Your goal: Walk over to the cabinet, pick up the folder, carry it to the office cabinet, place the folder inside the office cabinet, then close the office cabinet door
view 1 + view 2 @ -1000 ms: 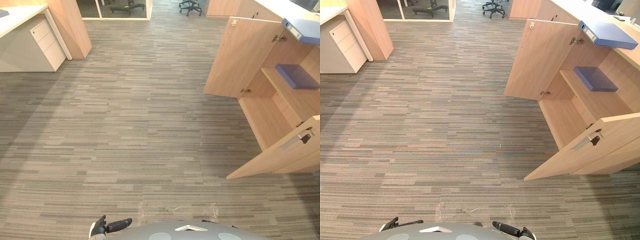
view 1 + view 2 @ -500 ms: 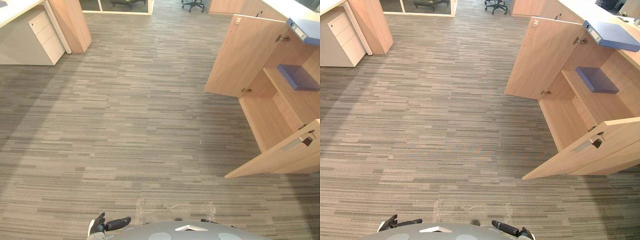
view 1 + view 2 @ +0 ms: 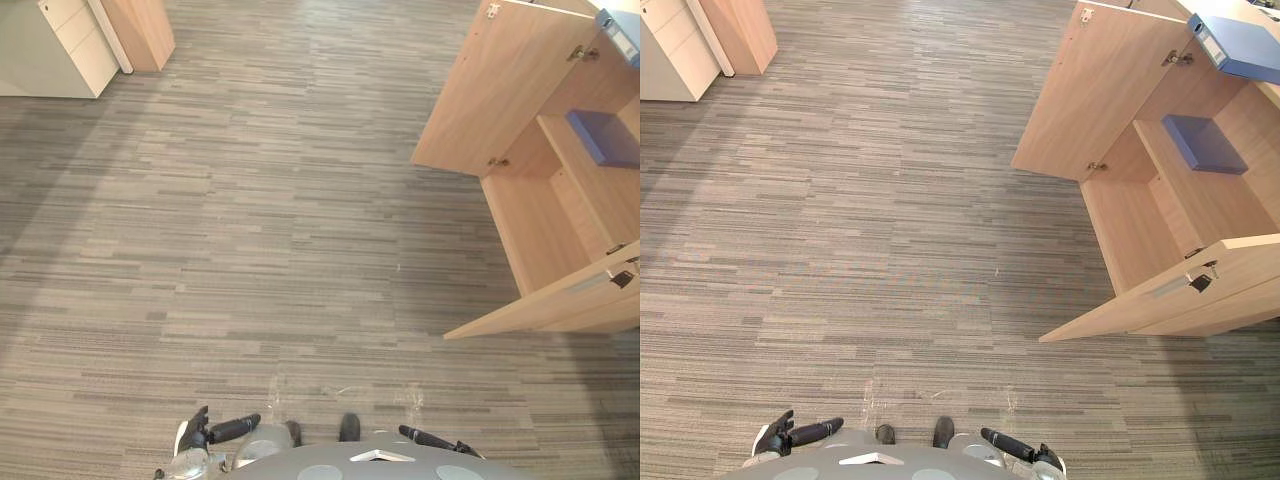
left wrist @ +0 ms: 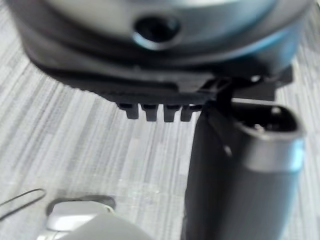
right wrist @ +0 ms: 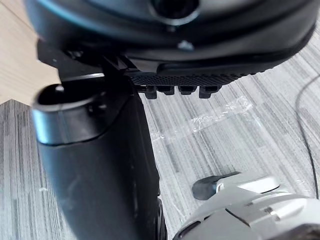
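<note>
The blue folder [image 3: 1240, 48] lies flat on the pale bench [image 3: 1255, 5] above the open cabinet [image 3: 1140, 225], far ahead and to the robot's right, well apart from both hands. Just below it, inside the cabinet, a second flat blue item [image 3: 1205, 142] rests on the upper shelf [image 3: 1230, 195]. Both cabinet doors stand wide open: the far door [image 3: 1095, 90] swings out toward the room, and the near door [image 3: 1160, 298] reaches over the carpet, its metal handle [image 3: 1188, 283] on the outer side. The striped grey carpet floor [image 3: 890, 230] stretches between the robot and the cabinet. The left hand [image 3: 790, 435] and the right hand [image 3: 1015, 446] hang low at the robot's sides, over the carpet; each has its fingers loosely straight and apart, with nothing in it. At the far left stands a white drawer unit [image 3: 675, 50] beside a wooden panel [image 3: 740, 30].
</note>
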### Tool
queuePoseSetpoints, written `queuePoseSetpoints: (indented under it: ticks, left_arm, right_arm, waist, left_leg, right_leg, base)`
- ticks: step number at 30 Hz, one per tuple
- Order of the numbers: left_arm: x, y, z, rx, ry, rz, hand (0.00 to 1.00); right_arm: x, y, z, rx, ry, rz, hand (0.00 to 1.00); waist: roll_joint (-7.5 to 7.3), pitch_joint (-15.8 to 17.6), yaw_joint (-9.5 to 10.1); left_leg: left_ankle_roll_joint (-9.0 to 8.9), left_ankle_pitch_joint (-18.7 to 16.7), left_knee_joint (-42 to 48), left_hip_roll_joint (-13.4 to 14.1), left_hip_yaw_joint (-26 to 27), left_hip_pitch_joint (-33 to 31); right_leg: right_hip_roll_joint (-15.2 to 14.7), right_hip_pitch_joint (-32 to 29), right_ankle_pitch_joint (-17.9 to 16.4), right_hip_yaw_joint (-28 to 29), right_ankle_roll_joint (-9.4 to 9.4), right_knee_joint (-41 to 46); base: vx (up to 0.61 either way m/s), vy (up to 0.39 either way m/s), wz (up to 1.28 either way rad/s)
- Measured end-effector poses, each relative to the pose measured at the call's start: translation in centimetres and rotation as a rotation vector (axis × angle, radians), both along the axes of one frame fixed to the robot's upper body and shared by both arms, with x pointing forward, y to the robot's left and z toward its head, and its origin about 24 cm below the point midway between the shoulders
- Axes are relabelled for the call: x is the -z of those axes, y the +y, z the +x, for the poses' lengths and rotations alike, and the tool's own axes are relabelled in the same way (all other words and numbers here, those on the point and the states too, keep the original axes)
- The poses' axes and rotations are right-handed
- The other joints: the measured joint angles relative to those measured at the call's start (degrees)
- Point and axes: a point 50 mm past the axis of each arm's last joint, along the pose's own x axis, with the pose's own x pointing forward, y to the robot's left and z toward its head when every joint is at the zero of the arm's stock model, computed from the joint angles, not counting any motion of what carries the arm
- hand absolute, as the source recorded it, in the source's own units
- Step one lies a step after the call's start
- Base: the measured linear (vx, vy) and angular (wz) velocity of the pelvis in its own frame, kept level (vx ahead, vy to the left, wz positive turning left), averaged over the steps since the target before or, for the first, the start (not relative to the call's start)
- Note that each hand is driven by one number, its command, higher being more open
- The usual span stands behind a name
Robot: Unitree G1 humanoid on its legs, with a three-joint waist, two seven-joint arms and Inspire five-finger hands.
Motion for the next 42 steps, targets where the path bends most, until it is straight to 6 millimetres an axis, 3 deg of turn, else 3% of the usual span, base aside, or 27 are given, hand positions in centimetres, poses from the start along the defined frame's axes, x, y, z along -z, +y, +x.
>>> queuePoseSetpoints:
  ticks: [2,3,6,7,10,11,13,15,16,17,18,19,20,22,24,25,27,28,29,30,31,32,34,35,38,40,42]
  left_arm:
    - [-0.2,-0.1,0.1,-0.128,-0.049,-0.014,1.0]
    - [-0.2,-0.1,0.0,-0.142,-0.053,-0.014,1.0]
    - [-0.4,-0.2,0.6,-0.15,-0.082,-0.01,1.0]
    - [-0.4,-0.3,0.7,-0.148,-0.082,-0.007,1.0]
    - [-0.3,-0.7,0.4,-0.148,-0.069,-0.006,1.0]
    - [-0.1,-0.7,-0.1,-0.16,-0.052,-0.005,1.0]
    - [0.0,-0.6,-0.9,-0.161,-0.031,-0.001,1.0]
    - [0.2,-0.6,-1.7,-0.166,-0.004,-0.004,1.0]
    - [0.2,-0.2,-1.9,-0.16,0.006,0.003,1.0]
    - [0.2,-0.2,-1.9,-0.16,0.007,0.004,1.0]
    - [0.3,-0.2,-2.5,-0.146,0.024,-0.003,1.0]
    - [0.4,-0.1,-2.9,-0.142,0.036,-0.006,1.0]
    - [0.5,-0.3,-3.3,-0.114,0.05,-0.013,1.0]
    - [0.6,-0.6,-3.1,-0.074,0.054,-0.021,1.0]
    - [0.5,-1.2,-1.8,-0.017,0.035,-0.028,1.0]
    - [0.6,-1.5,-1.5,-0.009,0.028,-0.036,1.0]
    - [0.5,-1.6,-0.9,-0.001,0.015,-0.035,1.0]
    - [0.5,-1.6,-0.8,0.001,0.011,-0.034,1.0]
    - [0.4,-1.4,-1.0,0.015,0.02,-0.02,1.0]
    - [0.4,-1.1,-1.1,0.018,0.028,-0.009,1.0]
    - [0.5,-1.7,-0.7,0.0,0.025,-0.017,1.0]
    - [0.6,-2.2,-0.5,-0.02,0.02,-0.03,1.0]
    - [0.7,-2.2,-0.7,-0.115,0.015,-0.037,1.0]
    - [0.8,-2.3,-1.7,-0.2,0.029,-0.042,1.0]
    - [0.8,-1.9,-2.2,-0.299,0.009,-0.06,1.0]
    - [0.5,-1.3,-2.0,-0.331,-0.021,-0.049,1.0]
    - [0.1,-1.2,-1.5,-0.345,-0.08,-0.038,1.0]
  right_arm:
    - [-0.1,-0.4,0.2,0.021,-0.01,-0.012,1.0]
    - [-0.1,-0.4,0.1,0.035,-0.009,-0.011,1.0]
    - [-0.1,-0.5,0.0,0.045,-0.003,-0.01,1.0]
    - [-0.1,-0.6,0.3,0.043,-0.012,-0.014,1.0]
    - [-0.1,-1.0,-0.5,0.051,0.008,-0.023,1.0]
    - [-0.1,-1.1,-0.8,0.057,0.017,-0.026,1.0]
    - [0.0,-1.0,-1.2,0.056,0.032,-0.021,1.0]
    - [0.0,-0.7,-0.7,0.058,0.018,-0.005,1.0]
    - [0.0,-0.8,-0.4,0.083,-0.007,-0.006,1.0]
    - [0.0,-0.8,-0.4,0.085,-0.009,-0.006,1.0]
    - [-0.2,-0.8,0.0,0.111,-0.043,-0.001,1.0]
    - [-0.2,-0.8,0.4,0.108,-0.058,-0.002,1.0]
    - [-0.4,-1.0,0.8,0.094,-0.076,-0.013,1.0]
    - [-0.6,-1.5,1.2,0.08,-0.096,-0.029,1.0]
    - [-1.0,-2.0,2.3,0.062,-0.13,-0.049,1.0]
    - [-1.2,-2.2,3.1,0.05,-0.154,-0.057,1.0]
    - [-1.4,-2.0,3.8,0.046,-0.174,-0.055,1.0]
    - [-1.3,-1.8,3.8,0.053,-0.173,-0.05,1.0]
    - [-1.1,-1.2,3.5,0.063,-0.16,-0.036,1.0]
    - [-1.1,-1.2,3.5,0.067,-0.158,-0.032,1.0]
    - [-1.3,-1.9,3.8,0.058,-0.163,-0.051,1.0]
    - [-1.4,-1.8,4.1,0.055,-0.18,-0.055,1.0]
    - [-1.3,-1.5,3.8,0.116,-0.18,-0.046,1.0]
    - [-1.2,-1.5,3.4,0.143,-0.169,-0.048,1.0]
    - [-0.9,-1.2,2.6,0.17,-0.135,-0.047,1.0]
    - [-0.7,-0.8,2.1,0.202,-0.119,-0.025,1.0]
    - [-0.6,-0.5,2.6,0.222,-0.121,-0.005,1.0]
  waist:
    - [1.5,1.22,0.35]
    - [1.34,1.01,0.59]
    - [0.71,0.75,1.54]
    - [1.07,0.66,1.33]
    - [2.32,0.25,1.37]
    - [2.4,0.15,1.16]
    - [1.59,-1.61,1.53]
    - [0.64,-2.75,1.36]
    - [0.07,-2.65,1.15]
    - [0.0,-2.65,1.13]
    - [-0.2,-2.11,0.56]
    - [-0.41,-1.95,0.09]
    - [0.64,-2.17,-0.22]
    - [2.25,-2.38,-0.26]
    - [3.84,-0.88,-0.62]
    - [4.69,0.02,-1.47]
    - [4.48,0.48,-1.8]
    - [3.79,0.49,-1.68]
    - [2.22,0.24,-1.6]
    - [1.96,0.16,-1.89]
    - [4.06,-0.37,-1.64]
    - [4.56,-0.3,-1.7]
    - [5.45,0.01,-2.0]
    - [6.19,0.19,-1.69]
    - [5.68,1.37,-0.89]
    - [3.72,1.69,-0.01]
    - [3.24,1.79,1.62]
  left_leg:
    - [1.84,1.89,18.39,5.03,2.13,-7.04]
    - [1.9,0.44,18.94,5.48,2.24,-8.07]
    - [0.89,-0.61,4.04,5.65,1.5,-11.05]
    - [-1.12,2.94,-11.19,5.46,-0.65,-10.8]
    - [-2.38,6.1,-20.59,6.63,-2.19,-10.47]
    - [-2.44,10.39,-17.8,6.11,-0.94,-10.87]
    - [1.86,7.71,-8.6,3.76,0.78,-13.8]
    - [4.31,0.39,-2.69,1.91,3.96,-14.06]
    - [5.63,-1.94,-2.18,0.05,5.23,-11.43]
    - [5.57,-2.14,-2.22,-0.2,5.35,-11.05]
    - [6.94,-4.5,-4.02,-2.8,6.9,-4.59]
    - [7.58,-4.94,-6.2,-3.98,6.93,-0.18]
    - [7.58,-4.88,-11.93,-4.64,6.77,6.96]
    - [7.24,-3.88,-17.79,-4.6,6.45,12.65]
    - [6.85,-3.34,-22.09,-3.96,6.33,16.98]
    - [5.74,-3.38,-23.66,-2.99,6.28,18.87]
    - [3.79,-3.63,-27.19,-2.54,6.52,22.37]
    - [2.54,-4.36,-29.58,-2.76,7.0,25.42]
    - [0.84,-5.36,-30.76,-3.41,6.91,28.24]
    - [-0.05,-5.88,-30.71,-3.2,6.76,29.33]
    - [-1.51,-5.94,-29.13,-0.51,7.76,29.52]
    - [-1.96,-5.76,-24.92,1.04,8.39,27.99]
    - [-2.81,-3.48,-4.15,7.05,10.09,21.52]
    - [-0.14,3.66,11.11,11.6,10.01,17.34]
    - [1.66,4.65,36.05,18.2,8.33,8.06]
    - [2.76,2.81,38.42,18.11,8.47,2.66]
    - [2.24,-0.14,32.71,16.56,6.76,-5.27]
  right_leg:
    - [1.11,3.22,-2.13,1.0,-1.48,1.62]
    - [0.92,3.87,-2.48,1.44,-1.55,1.82]
    - [-2.04,4.0,-3.69,4.22,-0.32,1.94]
    - [-4.09,3.79,-4.89,5.77,1.55,1.91]
    - [-5.93,4.39,-6.95,7.83,4.35,1.91]
    - [-8.03,5.49,-9.01,8.16,5.29,2.27]
    - [-12.09,5.24,-12.39,9.27,4.47,4.28]
    - [-15.65,-0.47,-12.75,9.42,7.01,19.35]
    - [-17.91,-4.57,-10.52,9.57,7.08,31.1]
    - [-18.26,-4.98,-10.03,9.55,6.95,32.42]
    - [-21.52,-10.15,-2.62,9.01,3.48,49.69]
    - [-22.45,-12.32,-2.59,7.05,2.61,58.3]
    - [-21.88,-14.08,-4.7,1.16,0.24,64.78]
    - [-20.62,-16.41,-8.07,-6.47,0.73,62.96]
    - [-18.42,-19.9,-11.18,-13.27,1.18,54.78]
    - [-16.68,-21.43,-11.27,-17.99,1.69,44.96]
    - [-14.96,-23.3,-7.62,-24.25,2.41,30.08]
    - [-14.2,-23.31,-3.17,-28.67,1.01,22.26]
    - [-13.9,-23.28,2.52,-31.66,-4.13,18.82]
    - [-13.63,-23.34,6.21,-30.72,-9.21,19.43]
    - [-11.05,-23.31,3.42,-31.22,-9.97,21.06]
    - [-9.5,-23.18,1.44,-31.3,-9.62,21.25]
    - [-4.75,-20.14,-1.68,-29.31,-9.66,20.48]
    - [-0.9,-16.14,-2.75,-26.22,-9.74,17.53]
    - [4.84,-6.82,-4.72,-18.76,-9.47,13.04]
    - [5.63,-1.9,-4.96,-13.18,-8.78,9.54]
    - [5.95,2.79,-5.06,-5.72,-6.96,5.1]
  base:
    - [0.06,0.043,-0.25]
    - [0.15,0.082,-0.26]
    - [0.18,0.156,-0.49]
    - [0.27,0.296,-0.51]
    - [0.29,0.312,-0.37]
    - [0.45,0.449,-0.33]
    - [0.49,0.449,-0.44]
    - [0.59,0.429,-0.46]
    - [0.52,0.356,-0.22]
    - [0.52,0.33,-0.11]
    - [0.53,0.261,-0.06]
    - [0.62,0.266,-0.13]
    - [0.49,0.191,-0.12]
    - [0.51,0.167,-0.1]
    - [0.53,0.098,0.02]
    - [0.51,0.033,0.13]
    - [0.52,0.001,0.08]
    - [0.59,-0.069,0.0]
    - [0.62,-0.102,0.06]
    - [0.65,-0.157,-0.16]
    - [0.63,-0.205,-0.31]
    - [0.72,-0.282,-0.55]
    - [0.69,-0.266,-0.84]
    - [0.57,-0.143,-1.18]
    - [0.51,-0.059,-1.4]
    - [0.48,0.0,-1.4]
    - [0.37,0.084,-1.47]
